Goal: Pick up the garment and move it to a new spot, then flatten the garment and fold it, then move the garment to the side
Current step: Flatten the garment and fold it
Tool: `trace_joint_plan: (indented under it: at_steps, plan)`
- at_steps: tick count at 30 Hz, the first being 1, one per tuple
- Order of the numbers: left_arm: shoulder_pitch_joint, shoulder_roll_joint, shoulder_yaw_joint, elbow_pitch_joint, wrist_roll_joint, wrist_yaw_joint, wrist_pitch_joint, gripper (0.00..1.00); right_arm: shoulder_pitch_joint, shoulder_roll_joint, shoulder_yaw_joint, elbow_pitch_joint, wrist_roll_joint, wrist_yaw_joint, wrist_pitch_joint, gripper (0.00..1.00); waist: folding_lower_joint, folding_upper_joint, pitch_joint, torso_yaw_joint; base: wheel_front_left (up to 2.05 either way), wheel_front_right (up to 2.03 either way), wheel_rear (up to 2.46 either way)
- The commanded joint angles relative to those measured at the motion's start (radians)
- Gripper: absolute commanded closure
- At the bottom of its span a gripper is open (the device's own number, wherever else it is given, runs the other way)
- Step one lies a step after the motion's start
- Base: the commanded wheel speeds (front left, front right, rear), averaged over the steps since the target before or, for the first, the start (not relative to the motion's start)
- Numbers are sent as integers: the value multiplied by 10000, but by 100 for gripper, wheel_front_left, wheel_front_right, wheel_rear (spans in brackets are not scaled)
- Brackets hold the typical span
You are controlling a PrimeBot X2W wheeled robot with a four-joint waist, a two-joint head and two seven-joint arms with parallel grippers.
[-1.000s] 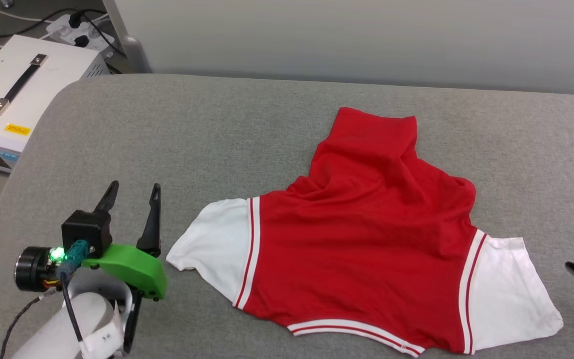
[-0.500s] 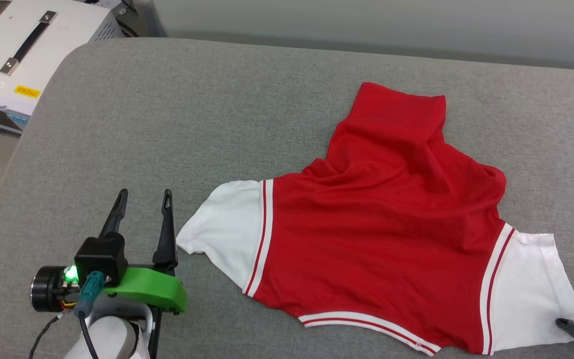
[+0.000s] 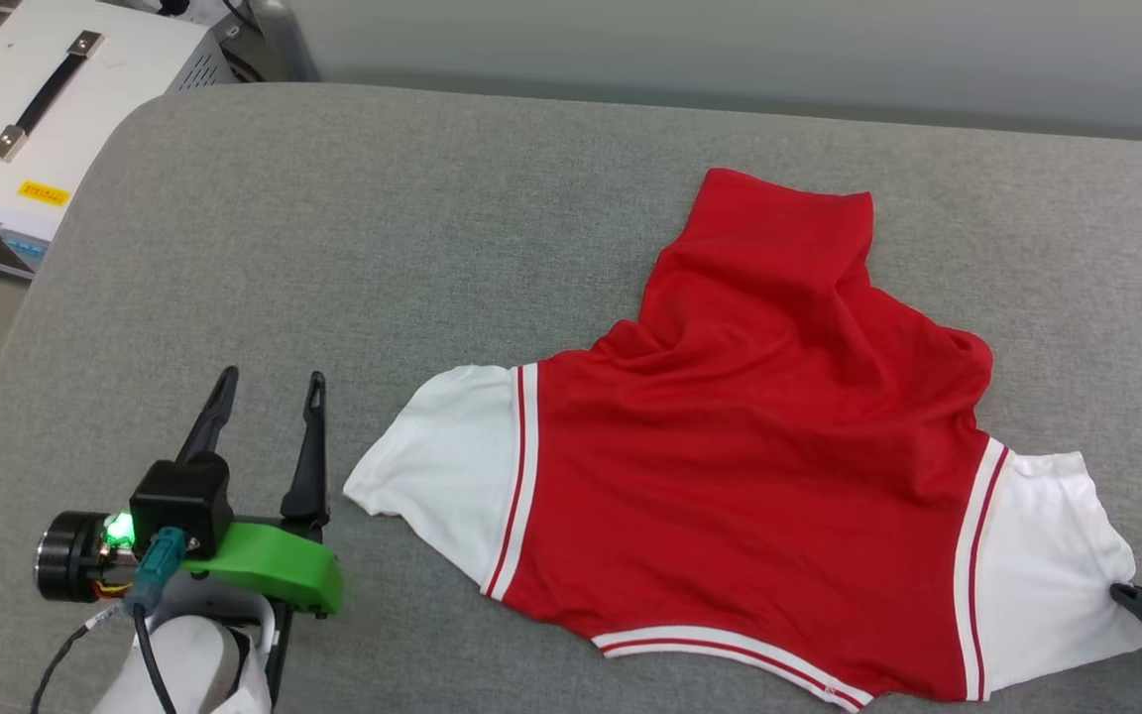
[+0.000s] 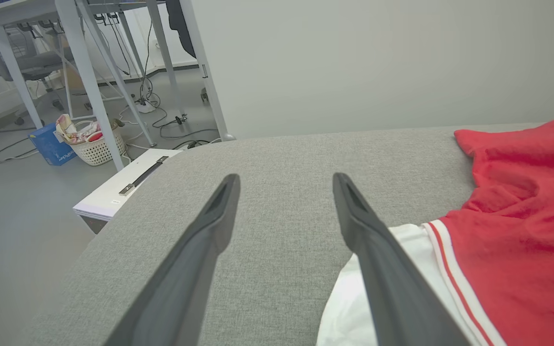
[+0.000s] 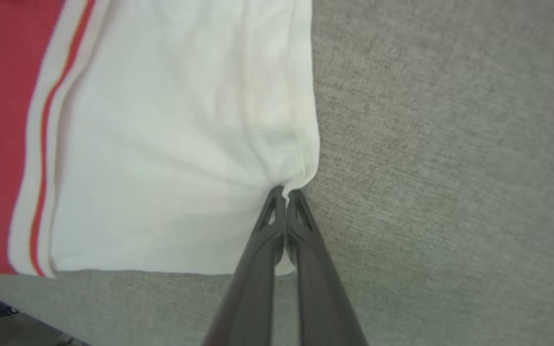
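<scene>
Two jaws, two jobs: my right gripper (image 5: 285,193) is clamped tight on the white sleeve hem of the garment (image 3: 749,476), rumpled on the right half of the grey table (image 3: 383,228), ready to lift it, while my left gripper (image 3: 271,378) hovers spread wide, empty, over its left half.

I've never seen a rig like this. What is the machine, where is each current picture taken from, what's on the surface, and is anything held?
This is a wheeled robot with two arms, working over a grey padded surface. The head view looks down from its head; the two wrist views look along each arm's two dark fingers. A red garment with white sleeves lies rumpled on the surface. The right gripper is shut, pinching the edge of one white sleeve. The left gripper is open, holds nothing and sits near the other sleeve. A white box stands beyond the surface's corner.
</scene>
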Motion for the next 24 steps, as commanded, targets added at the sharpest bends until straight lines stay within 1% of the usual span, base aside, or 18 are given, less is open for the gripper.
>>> trace_joint_plan:
  at_steps: [1,4,6,7,10,12,15,19,20,21,22,24]
  plan:
    - [-213,171,81,109,82,-166,-58,0,-93,67,-23,67,115,-7,-219,100,0,0,-233,-158,0,0,0]
    - [-662,489,34,385,31,-647,87,0,-12,-186,-290,-93,273,-7,-518,100,0,0,-402,-236,0,0,0]
    - [-1024,716,-61,529,-3,-1003,404,0,130,-331,-496,-200,361,-7,-638,100,0,0,-475,-272,0,0,0]
    - [-1188,829,-106,564,-29,-1169,599,0,189,-384,-596,-253,368,-7,-708,100,0,0,-507,-298,0,0,0]
    - [-1714,1162,-304,626,-337,-1822,1669,0,434,-513,-911,-399,352,-7,-845,100,0,0,-554,-352,0,0,0]
    - [-2059,1358,-431,652,-623,-2204,2606,0,558,-533,-1084,-498,320,-7,-877,100,0,0,-551,-387,0,0,0]
    - [-2573,1579,-754,741,-1197,-2810,4407,0,682,-501,-1281,-656,225,-7,-841,100,0,0,-525,-436,0,0,0]
    - [-3157,1698,-1184,788,-2195,-3247,6761,0,741,-358,-1440,-899,65,-7,-758,100,0,0,-475,-486,0,0,0]
    - [-3265,1724,-1310,779,-2397,-3317,7213,0,739,-326,-1457,-952,32,-7,-721,100,0,0,-455,-500,0,0,0]
    - [-3314,1732,-1377,774,-2503,-3349,7429,0,737,-311,-1466,-975,15,-7,-702,100,0,0,-446,-506,0,0,0]
    - [-3468,1782,-1635,764,-2816,-3438,8121,0,721,-252,-1495,-1053,-41,-7,-639,100,0,0,-411,-527,0,0,0]
    - [-3621,1841,-1962,786,-3161,-3506,8865,0,683,-187,-1523,-1150,-107,-7,-555,100,0,0,-348,-565,0,0,0]
